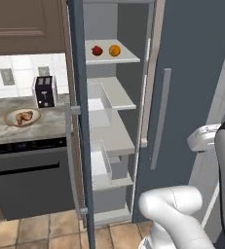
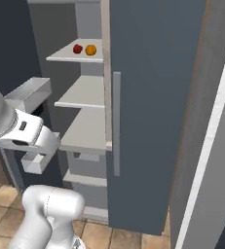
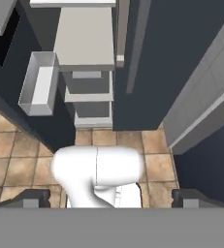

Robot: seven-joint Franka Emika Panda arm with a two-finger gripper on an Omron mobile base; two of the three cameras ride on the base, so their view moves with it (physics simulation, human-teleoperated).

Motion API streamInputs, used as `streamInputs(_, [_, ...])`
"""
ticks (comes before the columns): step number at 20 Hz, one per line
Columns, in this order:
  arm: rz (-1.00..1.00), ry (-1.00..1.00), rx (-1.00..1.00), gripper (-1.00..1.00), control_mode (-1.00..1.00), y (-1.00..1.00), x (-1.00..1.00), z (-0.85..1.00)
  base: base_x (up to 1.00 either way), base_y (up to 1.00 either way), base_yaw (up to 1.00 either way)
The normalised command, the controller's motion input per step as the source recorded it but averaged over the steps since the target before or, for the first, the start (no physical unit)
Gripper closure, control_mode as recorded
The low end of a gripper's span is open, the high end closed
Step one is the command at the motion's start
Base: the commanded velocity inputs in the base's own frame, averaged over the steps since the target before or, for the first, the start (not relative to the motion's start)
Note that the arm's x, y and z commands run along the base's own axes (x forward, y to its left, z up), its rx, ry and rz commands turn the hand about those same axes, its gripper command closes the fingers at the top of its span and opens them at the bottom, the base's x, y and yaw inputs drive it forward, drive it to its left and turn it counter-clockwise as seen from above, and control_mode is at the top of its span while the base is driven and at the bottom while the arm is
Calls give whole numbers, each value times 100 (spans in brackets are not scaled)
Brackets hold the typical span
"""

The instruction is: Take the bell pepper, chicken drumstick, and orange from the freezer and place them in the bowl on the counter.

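Observation:
The freezer (image 1: 182,73) stands with its left door open. On its top shelf the red bell pepper (image 1: 97,50) lies just left of the orange (image 1: 114,50); the right base view shows the same pair, bell pepper (image 2: 77,48) and orange (image 2: 90,49). The beige bowl (image 1: 7,118) sits on the counter (image 1: 53,124) at the left, and the golden-brown chicken drumstick (image 1: 24,116) lies in it. My gripper (image 3: 111,199) is open and empty, well back from the shelves. It points down at the floor, its fingertips (image 3: 33,197) far apart.
A toaster (image 1: 45,91) stands behind the bowl. Below the counter is a black dishwasher front (image 1: 28,177). The open freezer door (image 1: 78,107) with its bins rises between counter and shelves. The right door's long handle (image 1: 160,116) sticks out. The floor is tiled (image 1: 36,228).

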Motion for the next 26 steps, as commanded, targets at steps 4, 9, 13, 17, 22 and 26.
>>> streamInputs(4, [0, 0, 0, -100, 100, 0, 0, 0, 81, -2, 0])
streamInputs(9, [0, 0, 0, -100, 100, 0, 0, 0, 66, -12, 0])
streamInputs(13, [0, 0, 0, -100, 100, 0, 0, 0, 35, -27, 0])
streamInputs(17, [0, 0, 0, -100, 100, 0, 0, 0, 32, -24, 0])
streamInputs(22, [0, 0, 0, -100, 100, 0, 0, 0, 36, -19, 0])
streamInputs(26, [0, 0, 0, -100, 100, 0, 0, 0, 44, -15, 0])
